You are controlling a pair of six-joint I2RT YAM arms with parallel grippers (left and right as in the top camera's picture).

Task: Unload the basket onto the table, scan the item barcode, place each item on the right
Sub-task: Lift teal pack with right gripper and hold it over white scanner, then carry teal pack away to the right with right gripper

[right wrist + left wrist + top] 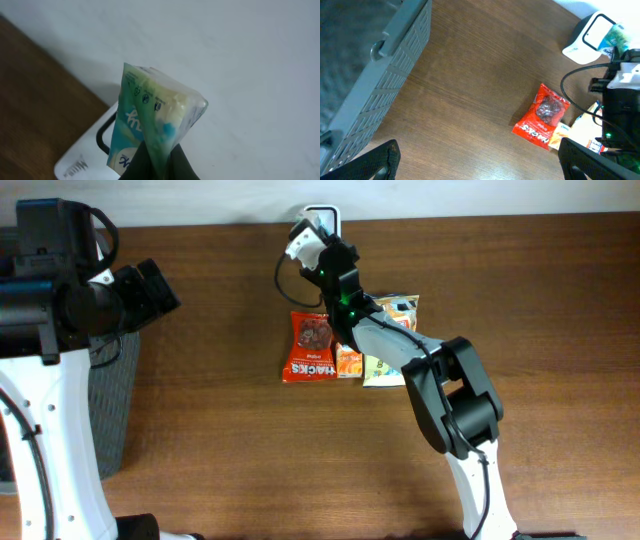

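Note:
The item is a small teal, green and white packet (150, 115). My right gripper (157, 165) is shut on its lower edge and holds it upright, right above the white barcode scanner (80, 160) with its black-framed window. From overhead the packet (300, 242) hangs at the scanner (325, 218) by the table's far edge, where the right gripper (310, 248) holds it. In the left wrist view the packet (615, 35) shows beside the scanner (587, 35). My left gripper (477, 145) stands wide open over bare wood at the left, far from the scanner and holding nothing.
A red snack pack (310, 345), an orange pack (348, 362) and a pale yellow pack (392, 330) lie together mid-table under the right arm. A grey slatted basket (110, 400) stands at the table's left edge. A black cable (570, 80) runs by the right wrist.

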